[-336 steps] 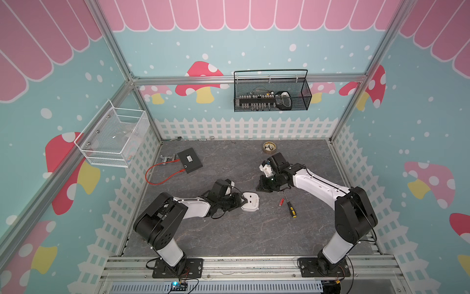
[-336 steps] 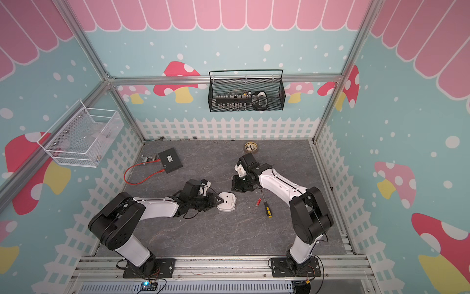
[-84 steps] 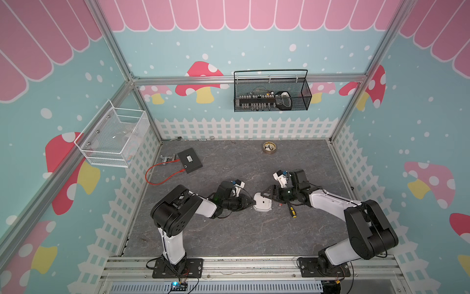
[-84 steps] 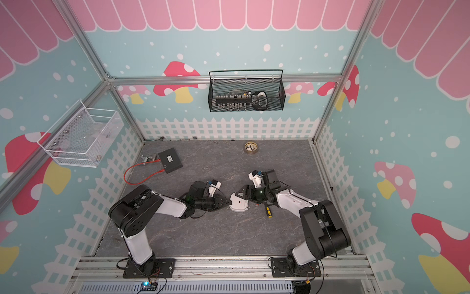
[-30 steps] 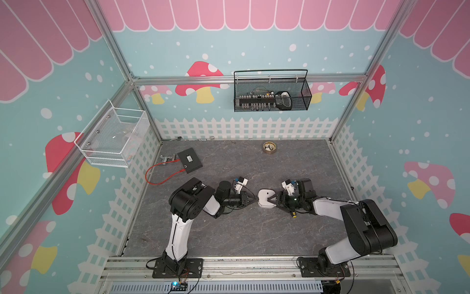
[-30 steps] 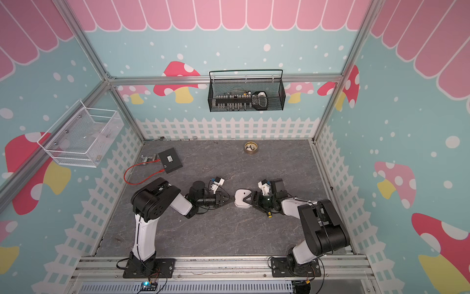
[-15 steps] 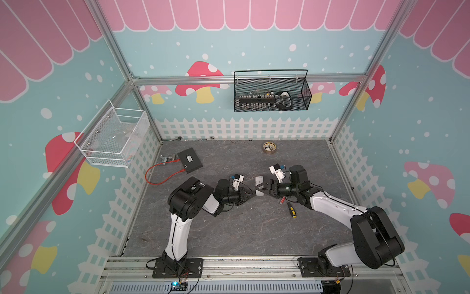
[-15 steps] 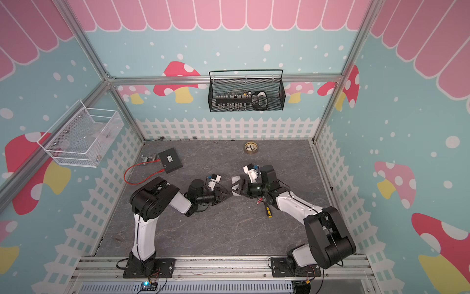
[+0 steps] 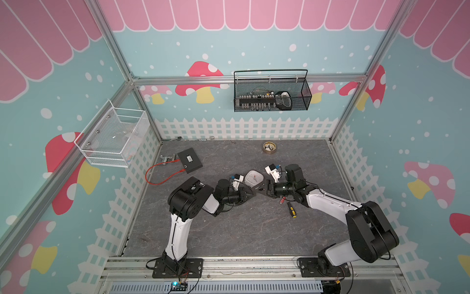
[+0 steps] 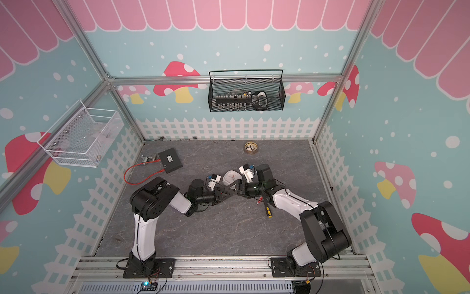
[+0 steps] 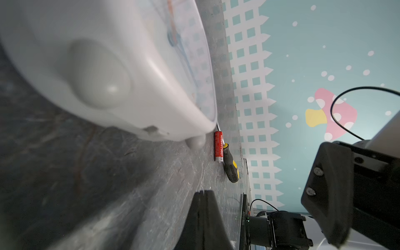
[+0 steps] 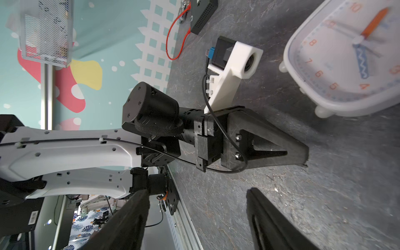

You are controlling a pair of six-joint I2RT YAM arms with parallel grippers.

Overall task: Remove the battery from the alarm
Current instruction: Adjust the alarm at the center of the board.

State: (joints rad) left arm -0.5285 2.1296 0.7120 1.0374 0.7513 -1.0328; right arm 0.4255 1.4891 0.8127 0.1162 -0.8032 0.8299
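The white alarm [image 9: 253, 178] rests on the grey table [image 9: 241, 229] with its face and orange hand turned up, also plain in the right wrist view [image 12: 346, 60]. The red battery [image 9: 281, 200] lies loose on the table beside the screwdriver, apart from the alarm; the left wrist view shows it [image 11: 218, 147] just past the alarm's corner [image 11: 108, 65]. My left gripper [image 11: 204, 191] is shut and empty, its tip [image 9: 255, 194] just in front of the alarm. My right gripper [image 12: 197, 192] stands open with nothing between its fingers, facing the left one.
A black-and-yellow screwdriver [image 9: 291, 210] lies next to the battery under the right forearm. A brass-coloured dish [image 9: 269, 147] sits near the back fence. A black box [image 9: 190, 161] with a red cable is at the back left. A black wire basket [image 9: 272, 95] hangs on the back wall.
The alarm has gone from between the two grippers to the table farther back, face up. The right arm has drawn back from it; the left gripper has closed.
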